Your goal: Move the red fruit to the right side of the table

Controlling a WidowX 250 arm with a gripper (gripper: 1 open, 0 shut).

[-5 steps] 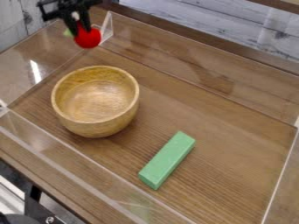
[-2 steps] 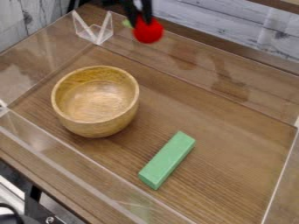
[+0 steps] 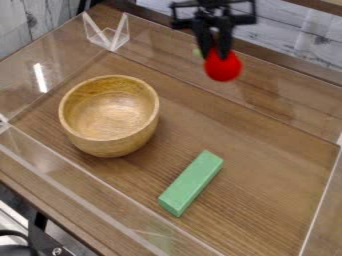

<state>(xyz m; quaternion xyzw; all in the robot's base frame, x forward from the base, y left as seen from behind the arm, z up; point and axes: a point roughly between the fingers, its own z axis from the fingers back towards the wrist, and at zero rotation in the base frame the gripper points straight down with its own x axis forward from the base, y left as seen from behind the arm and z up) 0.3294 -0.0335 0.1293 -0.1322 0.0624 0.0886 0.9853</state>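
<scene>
The red fruit is a small glossy red toy hanging above the brown wooden table, toward the back and right of centre. My gripper comes down from the top edge with its black fingers shut on the fruit's upper part. The fruit is lifted off the tabletop.
A wooden bowl stands at the left. A green rectangular block lies near the front, right of the bowl. Low clear acrylic walls border the table on all sides.
The gripper has carried the red fruit from the far back left corner rightward across the back of the table, and its wrist has rolled.
</scene>
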